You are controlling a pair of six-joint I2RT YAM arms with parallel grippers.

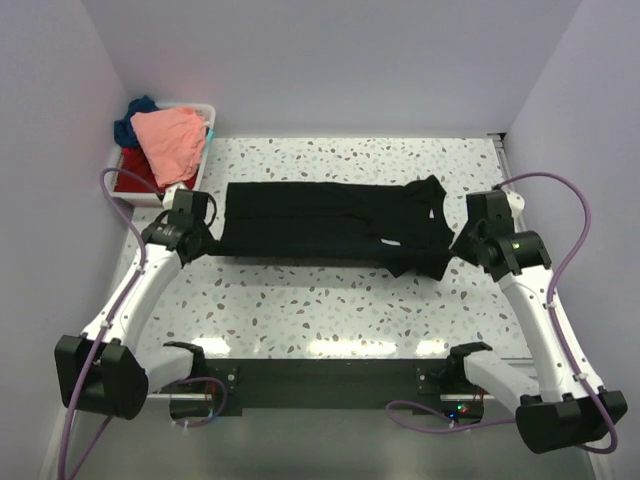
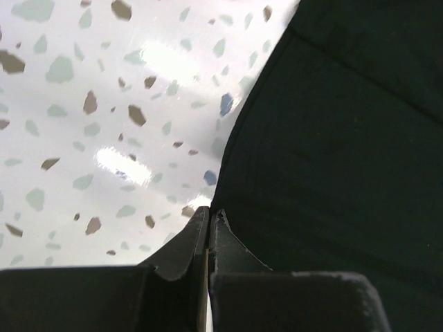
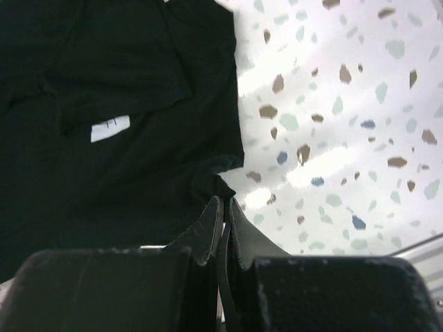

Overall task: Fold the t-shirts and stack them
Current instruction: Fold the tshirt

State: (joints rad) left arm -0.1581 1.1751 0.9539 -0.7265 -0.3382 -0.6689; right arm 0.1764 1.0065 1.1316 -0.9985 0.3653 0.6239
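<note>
black t-shirt [image 1: 320, 225]: plain black
neck label [image 3: 110, 128]: white
salmon-pink t-shirt [image 1: 170, 140]: plain salmon-pink
red t-shirt [image 1: 133, 182]: red
dark blue t-shirt [image 1: 135, 112]: dk blue
bin [image 1: 207, 112]: white
table [image 1: 330, 300]: white w/ grey, brown, blue flecks
my arms [image 1: 545, 320]: white, blk joints
cables [image 1: 578, 215]: purple

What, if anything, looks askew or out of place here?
The black t-shirt lies stretched across the table, its near edge held up by both grippers, but its collar end is bunched and rumpled near the right end effector. In the white bin, the dark blue shirt hangs over the rim. Nothing looks spilled or damaged.
</note>
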